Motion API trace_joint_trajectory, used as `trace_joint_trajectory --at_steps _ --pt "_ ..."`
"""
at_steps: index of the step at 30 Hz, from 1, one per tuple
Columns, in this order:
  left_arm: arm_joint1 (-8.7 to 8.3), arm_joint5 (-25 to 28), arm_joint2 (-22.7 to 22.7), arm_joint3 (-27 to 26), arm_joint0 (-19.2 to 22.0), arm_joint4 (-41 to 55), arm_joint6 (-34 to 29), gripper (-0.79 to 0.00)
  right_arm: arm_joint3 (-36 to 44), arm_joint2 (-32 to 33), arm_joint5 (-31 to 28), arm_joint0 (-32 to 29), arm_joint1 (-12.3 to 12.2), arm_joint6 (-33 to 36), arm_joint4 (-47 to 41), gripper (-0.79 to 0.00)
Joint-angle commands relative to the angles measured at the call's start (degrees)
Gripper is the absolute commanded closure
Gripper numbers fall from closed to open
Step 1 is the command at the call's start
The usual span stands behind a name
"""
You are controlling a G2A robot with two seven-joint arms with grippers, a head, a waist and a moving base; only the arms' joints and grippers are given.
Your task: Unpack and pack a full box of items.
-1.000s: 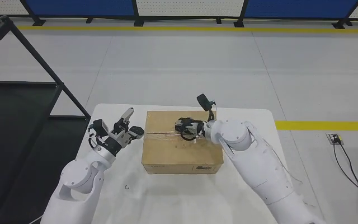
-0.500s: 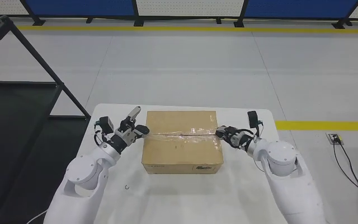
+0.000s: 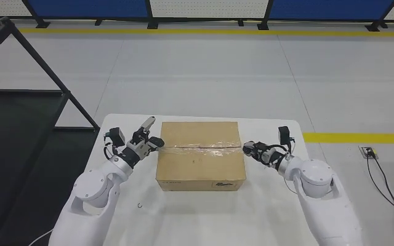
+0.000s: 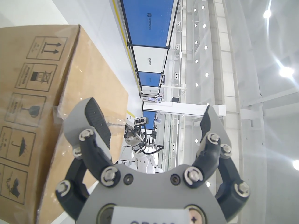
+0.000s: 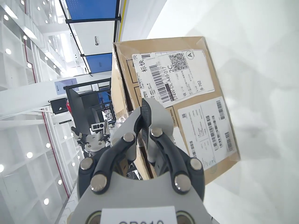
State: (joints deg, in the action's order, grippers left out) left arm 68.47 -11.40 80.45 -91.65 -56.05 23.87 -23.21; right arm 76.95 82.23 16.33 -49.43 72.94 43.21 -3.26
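Observation:
A closed cardboard box [image 3: 200, 155] sits mid-table, with clear tape [image 3: 197, 147] along its top seam. My left gripper [image 3: 152, 134] is open beside the box's left side, near the seam's end. In the left wrist view its fingers [image 4: 98, 122] spread wide next to the box's printed side [image 4: 35, 89]. My right gripper [image 3: 249, 147] is shut just off the box's right side at seam height. In the right wrist view the shut gripper [image 5: 144, 115] stands in front of the labelled side of the box [image 5: 198, 117], with nothing visible between the fingertips.
The white table [image 3: 203, 215] has bare room in front of the box and on both sides. A small dark ring [image 3: 141, 205] lies near the front left. A black frame [image 3: 37, 111] stands off the table's left side.
My right gripper travelled from the middle of the box top along the tape seam to past the right edge. My left gripper shifted slightly closer to the box's left top edge.

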Motion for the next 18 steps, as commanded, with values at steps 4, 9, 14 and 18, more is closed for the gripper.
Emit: trace_joint_trajectory --at_steps 4,9,14,18 --pt "0.05 -0.07 -0.27 0.4 0.51 -0.04 -0.04 -0.785 -0.21 -0.42 -0.96 -0.12 -0.2 0.95 -0.92 0.0" --pt "0.07 0.04 -0.34 0.72 0.75 0.01 -0.04 -0.785 -0.99 -1.8 -1.12 0.75 -0.2 0.69 -1.09 0.0" --pt "0.03 0.16 0.07 0.64 0.62 0.15 0.03 -0.785 -1.14 -0.83 -2.35 0.66 -0.35 -1.67 -2.79 0.0" --pt "0.01 0.42 0.53 0.32 0.61 0.36 0.41 -0.785 1.42 3.03 -5.32 -2.01 -0.46 -8.23 -7.0 0.0"
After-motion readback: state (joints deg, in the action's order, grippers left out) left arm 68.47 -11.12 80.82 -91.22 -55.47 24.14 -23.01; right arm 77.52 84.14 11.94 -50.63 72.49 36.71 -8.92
